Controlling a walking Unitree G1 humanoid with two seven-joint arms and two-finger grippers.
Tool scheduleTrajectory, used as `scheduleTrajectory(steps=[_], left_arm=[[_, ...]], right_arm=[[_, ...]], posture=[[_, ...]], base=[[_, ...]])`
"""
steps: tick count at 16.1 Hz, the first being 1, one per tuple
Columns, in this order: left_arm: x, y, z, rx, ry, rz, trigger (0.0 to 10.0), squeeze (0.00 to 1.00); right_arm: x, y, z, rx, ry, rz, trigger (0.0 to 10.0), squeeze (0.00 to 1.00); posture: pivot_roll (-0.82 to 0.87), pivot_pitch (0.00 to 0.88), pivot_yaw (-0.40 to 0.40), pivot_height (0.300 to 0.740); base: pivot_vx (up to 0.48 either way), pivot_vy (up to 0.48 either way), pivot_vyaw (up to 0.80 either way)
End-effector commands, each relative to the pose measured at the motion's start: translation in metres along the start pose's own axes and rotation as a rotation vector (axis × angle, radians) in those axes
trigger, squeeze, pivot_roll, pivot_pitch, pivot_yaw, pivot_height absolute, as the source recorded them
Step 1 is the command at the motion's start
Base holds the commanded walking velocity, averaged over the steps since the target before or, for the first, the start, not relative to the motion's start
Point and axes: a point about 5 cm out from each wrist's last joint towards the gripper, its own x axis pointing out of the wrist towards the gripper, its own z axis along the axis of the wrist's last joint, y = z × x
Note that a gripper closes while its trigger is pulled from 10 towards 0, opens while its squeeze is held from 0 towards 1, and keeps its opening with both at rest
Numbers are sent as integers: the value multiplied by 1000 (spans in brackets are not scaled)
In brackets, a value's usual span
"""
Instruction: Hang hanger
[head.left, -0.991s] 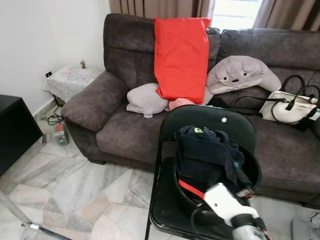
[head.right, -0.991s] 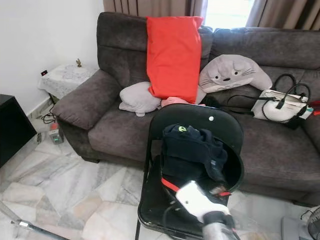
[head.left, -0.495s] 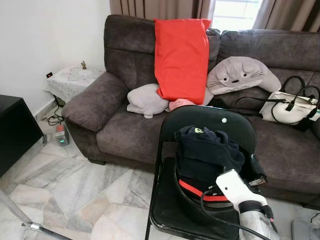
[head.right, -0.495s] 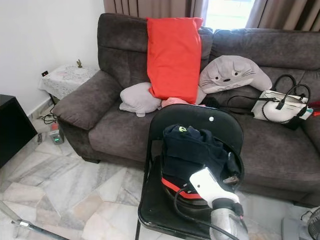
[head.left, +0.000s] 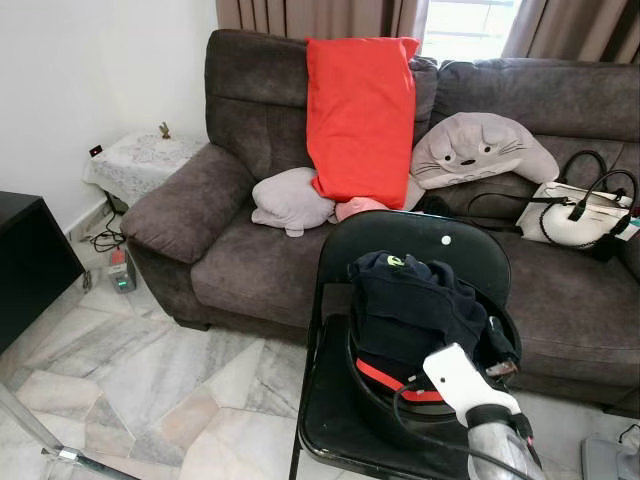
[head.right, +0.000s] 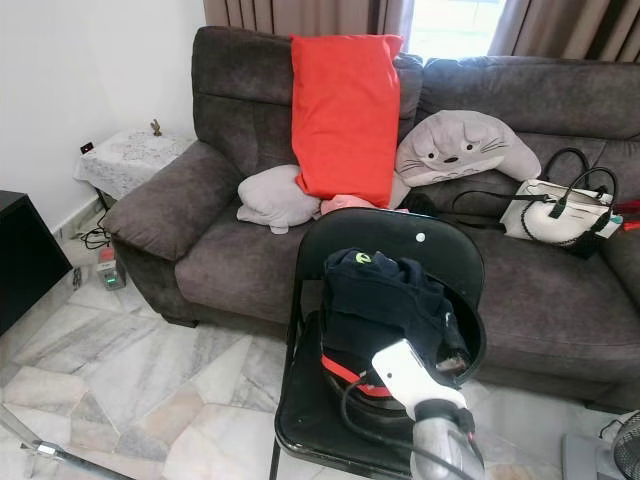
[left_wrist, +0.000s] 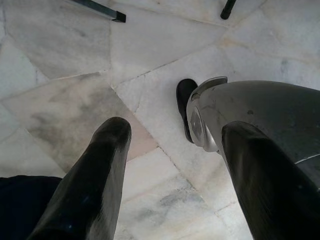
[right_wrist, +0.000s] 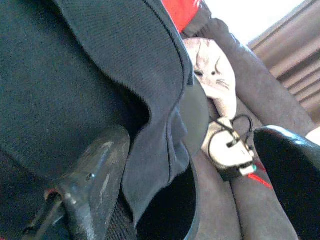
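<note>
A black folding chair (head.left: 420, 235) stands in front of the sofa with a black basket (head.left: 365, 395) on its seat. A dark navy garment (head.left: 410, 300) is heaped in the basket above a red band. My right gripper (head.left: 498, 345) is at the basket's right side, against the garment's edge. In the right wrist view the right gripper (right_wrist: 195, 180) is open, and a fold of the navy garment (right_wrist: 75, 75) hangs between its fingers. My left gripper (left_wrist: 177, 131) hangs open over the marble floor, beside my own leg. I cannot make out a hanger.
A dark grey sofa (head.left: 250, 260) behind the chair holds a red pillow (head.left: 362, 115), a grey plush (head.left: 480, 150) and a white handbag (head.left: 580, 215). A small side table (head.left: 140, 160) and a black cabinet (head.left: 30, 260) stand at the left. A metal bar (head.left: 40, 440) crosses the lower left floor.
My right gripper has moved from in front of the basket to its right side, then shifted slightly in toward the garment. The chair and basket have not moved.
</note>
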Motion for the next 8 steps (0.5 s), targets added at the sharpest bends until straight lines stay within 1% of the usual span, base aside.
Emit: scheduleTrajectory(steps=[1,3,5,8], left_arm=[[0,1,-2,1,15,3,10000,0],[0,1,-2,-4,12,4,10000,0],[0,1,-2,-3,12,3,10000,0],[0,1,-3,-3,14,3,10000,0]], right_arm=[[5,0,4,-1,-27,5,10000,0],[12,-4,3,-31,-35,-28,10000,0],[15,-7,3,-23,-31,-52,10000,0],[16,-14,0,-30,-29,-109,10000,0]], posture=[[-68,0,8,740],[-57,0,6,740],[-57,0,8,740],[-57,0,11,740]], base=[[0,0,0],[0,0,0],[0,0,0],[0,0,0]])
